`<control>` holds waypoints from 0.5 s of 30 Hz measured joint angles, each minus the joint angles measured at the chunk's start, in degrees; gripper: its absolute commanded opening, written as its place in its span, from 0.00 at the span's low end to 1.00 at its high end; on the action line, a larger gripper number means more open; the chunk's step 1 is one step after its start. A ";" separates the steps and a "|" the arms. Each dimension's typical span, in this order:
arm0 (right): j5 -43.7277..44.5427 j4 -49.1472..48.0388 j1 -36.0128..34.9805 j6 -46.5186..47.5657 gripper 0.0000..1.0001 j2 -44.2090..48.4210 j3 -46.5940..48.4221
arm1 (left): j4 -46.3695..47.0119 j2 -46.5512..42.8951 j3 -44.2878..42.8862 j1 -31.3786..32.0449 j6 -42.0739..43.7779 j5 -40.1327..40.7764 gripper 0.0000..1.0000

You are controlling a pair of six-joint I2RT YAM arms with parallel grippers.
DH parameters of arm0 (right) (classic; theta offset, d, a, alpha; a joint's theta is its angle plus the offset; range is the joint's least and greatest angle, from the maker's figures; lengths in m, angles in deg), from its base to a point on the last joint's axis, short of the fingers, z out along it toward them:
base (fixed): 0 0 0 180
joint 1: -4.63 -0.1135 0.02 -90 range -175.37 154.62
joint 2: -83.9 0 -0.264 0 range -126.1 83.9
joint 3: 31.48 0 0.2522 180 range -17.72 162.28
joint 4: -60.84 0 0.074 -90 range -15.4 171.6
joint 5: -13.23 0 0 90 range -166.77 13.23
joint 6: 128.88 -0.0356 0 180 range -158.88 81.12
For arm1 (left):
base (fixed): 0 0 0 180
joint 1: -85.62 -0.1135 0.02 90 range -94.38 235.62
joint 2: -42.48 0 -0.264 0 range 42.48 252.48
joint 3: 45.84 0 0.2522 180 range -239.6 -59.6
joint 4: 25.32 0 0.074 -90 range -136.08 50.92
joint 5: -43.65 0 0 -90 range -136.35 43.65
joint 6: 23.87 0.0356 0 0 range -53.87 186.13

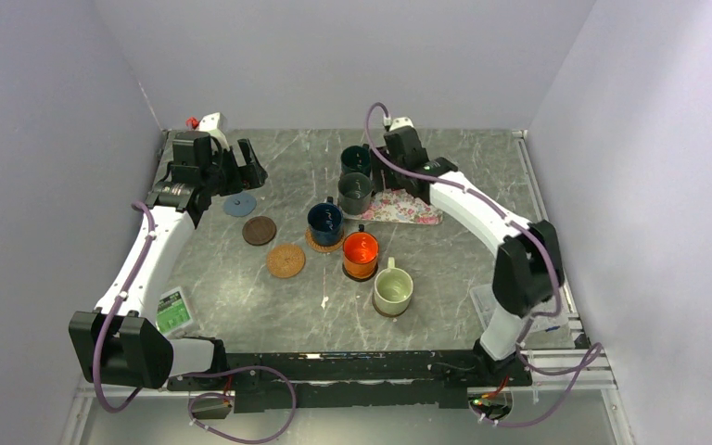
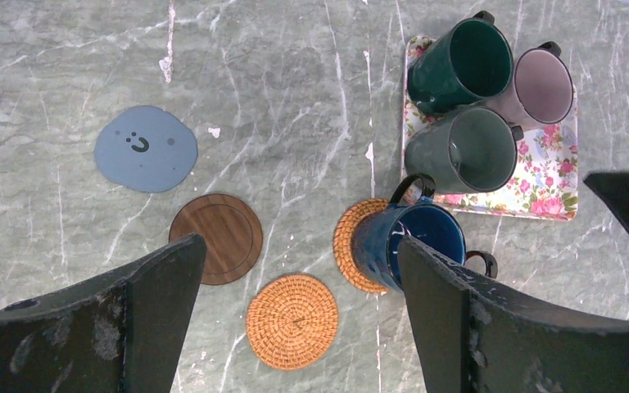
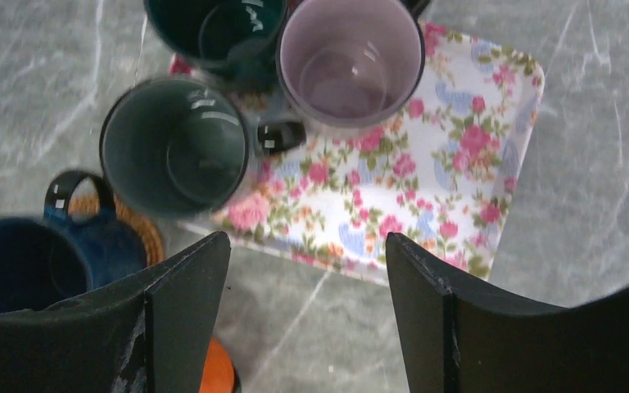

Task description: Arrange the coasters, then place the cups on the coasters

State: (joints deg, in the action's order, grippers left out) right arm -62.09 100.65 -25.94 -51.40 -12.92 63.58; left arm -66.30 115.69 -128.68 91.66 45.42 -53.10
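Note:
My left gripper (image 2: pixel 299 250) hangs open and empty over the far left of the table, above bare coasters: grey-blue (image 2: pixel 145 148), dark brown (image 2: pixel 221 237) and tan woven (image 2: pixel 292 321). The navy cup (image 2: pixel 414 241) stands on a second woven coaster (image 2: pixel 350 246). My right gripper (image 3: pixel 307 246) is open and empty above the floral mat (image 3: pixel 459 164). On the mat crowd the dark green (image 3: pixel 213 33), dark grey (image 3: pixel 172 147) and mauve (image 3: pixel 350 61) cups. In the top view the orange cup (image 1: pixel 361 250) and cream cup (image 1: pixel 393 290) each stand on a coaster.
A green-and-white card (image 1: pixel 173 311) lies near the left arm's base, and a pale flat sheet (image 1: pixel 484 301) lies by the right arm's base. Walls close in the table on the left, back and right.

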 measured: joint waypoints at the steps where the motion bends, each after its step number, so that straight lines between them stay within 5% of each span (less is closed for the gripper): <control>1: -0.22 -0.85 0.59 0.52 0.71 -2.43 2.14 | 0.02 0.00 0.00 0.00 0.00 -0.04 0.94; 15: 3.04 0.35 8.33 2.12 0.62 -21.33 19.58 | 0.00 0.02 0.00 0.00 -0.04 -1.05 0.94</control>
State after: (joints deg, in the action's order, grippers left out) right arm -59.05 101.00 -17.61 -49.28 -34.25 83.16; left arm -66.30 115.71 -128.68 91.66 45.38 -54.14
